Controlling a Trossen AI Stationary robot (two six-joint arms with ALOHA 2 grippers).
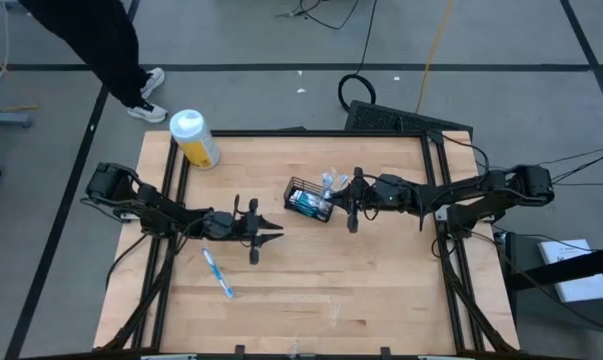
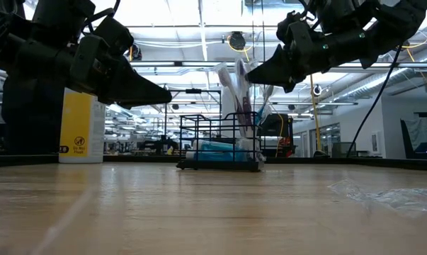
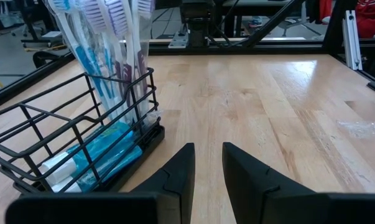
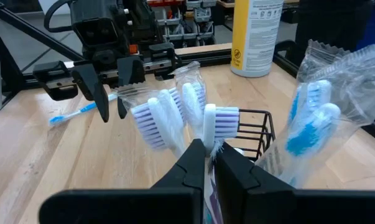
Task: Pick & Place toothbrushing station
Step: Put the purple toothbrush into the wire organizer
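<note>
Two arms: both reach in over the wooden table (image 1: 311,270), one from each side, with the wire basket between them.
Writing: yellow bottle (image 1: 195,139) carries dark print on its label — too small to read from above; in the right wrist view several lines of text run down its side, none legible; in the low view a round black symbol with small words beneath it shows on its yellow face, also unreadable.
Bottle place: stands upright near the table's far left corner, white cap on top, well apart from the basket.
Basket: black wire-mesh basket (image 1: 309,200) stands upright near the table's middle, slightly toward the far side; teal tubes (image 3: 106,155) lie flat in its bottom.
Brushes in basket: clear packet of toothbrushes (image 4: 175,115) stands upright at one end, white and purple bristle heads up.
Second packet: another clear packet with blue-and-white brushes (image 4: 311,121) stands beside it, nearer the right arm.
Right gripper (image 4: 209,155): clenched — its dark fingers pinch the upright packet of toothbrushes just below the bristle heads, above the basket.
Left gripper (image 3: 207,168): fingers parted a little, nothing between them, pointing past the basket's near side, above the tabletop.
Loose brush: one blue-and-white toothbrush (image 1: 217,273) lies flat on the table near the left arm, apart from the basket.
</note>
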